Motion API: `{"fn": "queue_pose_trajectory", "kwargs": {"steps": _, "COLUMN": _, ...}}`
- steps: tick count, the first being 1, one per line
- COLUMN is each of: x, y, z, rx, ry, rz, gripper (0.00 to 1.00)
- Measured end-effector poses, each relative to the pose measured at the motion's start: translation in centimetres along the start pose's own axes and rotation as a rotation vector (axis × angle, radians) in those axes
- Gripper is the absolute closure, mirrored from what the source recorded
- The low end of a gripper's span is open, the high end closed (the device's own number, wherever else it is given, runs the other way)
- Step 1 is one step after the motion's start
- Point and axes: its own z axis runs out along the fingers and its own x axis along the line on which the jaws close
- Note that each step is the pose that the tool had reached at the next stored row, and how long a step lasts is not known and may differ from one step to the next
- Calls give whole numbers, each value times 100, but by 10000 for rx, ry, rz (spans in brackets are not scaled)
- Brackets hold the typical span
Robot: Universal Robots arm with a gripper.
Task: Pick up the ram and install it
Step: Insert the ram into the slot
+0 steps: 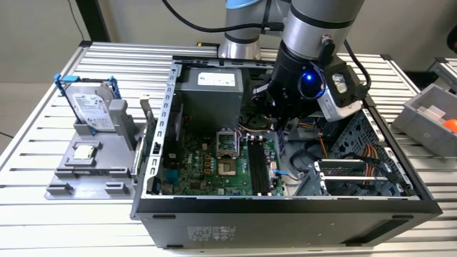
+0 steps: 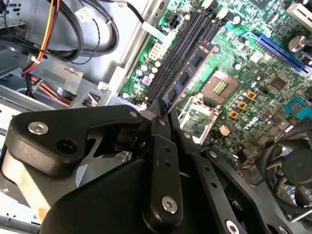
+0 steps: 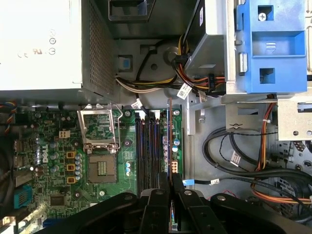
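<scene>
My gripper (image 2: 165, 109) is shut on one end of the ram (image 2: 192, 73), a narrow dark stick with black chips and an orange edge. The stick hangs over the motherboard, beside the long black memory slots (image 2: 183, 48), on the side away from the CPU socket (image 2: 219, 87). In the first wrist view the ram (image 3: 169, 141) appears edge-on as a thin line just beside the slots (image 3: 147, 146), running out from my gripper (image 3: 170, 181). The exterior view has my gripper (image 1: 280, 122) inside the open computer case (image 1: 286, 217), above the far end of the slots (image 1: 258, 168).
A grey power supply (image 1: 211, 91) fills the case's far corner. Bundled cables (image 3: 243, 161) and a blue drive bracket (image 3: 270, 48) lie beside the slots. A silver hard drive (image 1: 93, 110) stands on a grey fixture outside the case, and a grey bin (image 1: 428, 115) sits at the exterior view's right.
</scene>
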Motion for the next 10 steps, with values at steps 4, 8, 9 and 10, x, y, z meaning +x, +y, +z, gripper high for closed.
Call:
{"fn": "queue_pose_trajectory", "kwargs": {"steps": 4, "x": 0, "y": 0, "z": 0, "rx": 0, "ry": 0, "rz": 0, "gripper": 100}}
{"fn": "queue_pose_trajectory", "kwargs": {"steps": 8, "x": 0, "y": 0, "z": 1, "rx": 1, "ry": 0, "rz": 0, "gripper": 100}}
{"fn": "queue_pose_trajectory", "kwargs": {"steps": 9, "x": 0, "y": 0, "z": 1, "rx": 0, "ry": 0, "rz": 0, "gripper": 100}}
{"fn": "queue_pose_trajectory", "kwargs": {"steps": 10, "x": 0, "y": 0, "z": 1, "rx": 1, "ry": 0, "rz": 0, "gripper": 100}}
